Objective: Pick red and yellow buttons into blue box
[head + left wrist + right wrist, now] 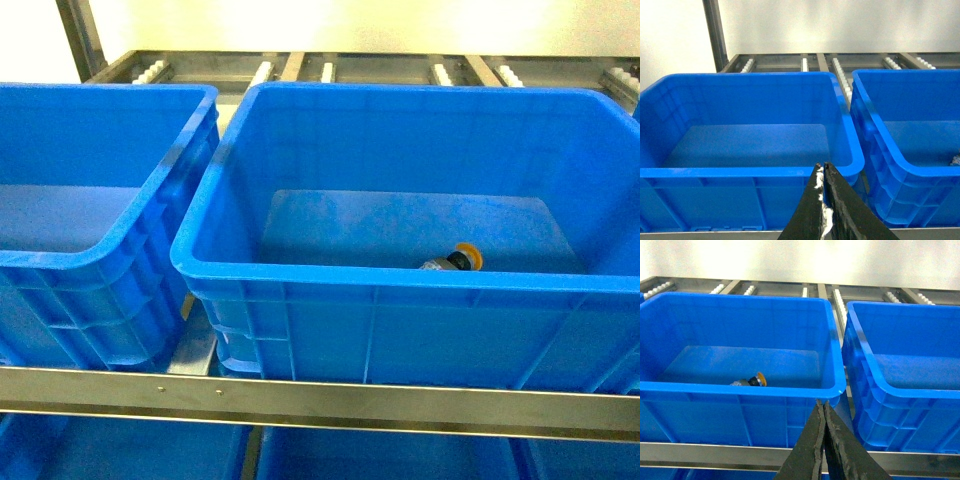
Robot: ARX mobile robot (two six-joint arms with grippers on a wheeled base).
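Yellow button lies on its side on box floor by near wall | red not visible | left gripper and right gripper shut, empty | risk: red stays unfound; near wall hides parts.

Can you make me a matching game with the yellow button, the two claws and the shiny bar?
Things:
1. yellow button
2. left gripper
3. right gripper
4. metal rail

Places:
A. in front of the blue box with the button
B. lying on its side in the blue box
C. under the boxes' fronts
D. in front of the empty box

Pairs: 1-B, 2-D, 3-A, 4-C
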